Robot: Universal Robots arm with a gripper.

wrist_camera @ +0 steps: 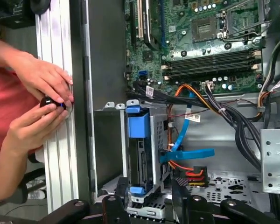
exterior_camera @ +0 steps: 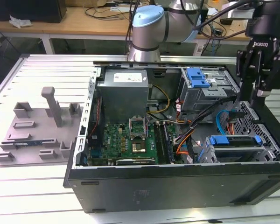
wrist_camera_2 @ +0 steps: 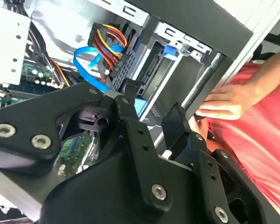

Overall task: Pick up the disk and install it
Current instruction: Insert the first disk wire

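The disk (exterior_camera: 235, 148), a grey drive in a blue carrier bracket, lies in the drive bay at the near corner of the open computer case (exterior_camera: 177, 186), on the exterior view's right. The first wrist view shows the disk (wrist_camera: 141, 161) edge-on in the bay, with blue tabs at both ends. My gripper (exterior_camera: 253, 100) hangs just above the bay, open, with nothing between its black fingers (wrist_camera_2: 130, 109). In both wrist views the gripper (wrist_camera: 149, 205) (wrist_camera_2: 154, 116) straddles the end of the bay without touching the disk (wrist_camera_2: 142, 105).
A person's hands (wrist_camera: 42, 102) hold a small dark object on the table rail beside the case. Blue and orange cables (wrist_camera: 186, 156) run next to the bay. The motherboard (exterior_camera: 130, 140), power supply (exterior_camera: 123, 91) and an upper cage with a blue latch (exterior_camera: 198, 77) lie inside. A grey fixture (exterior_camera: 32, 133) lies on the exterior view's left.
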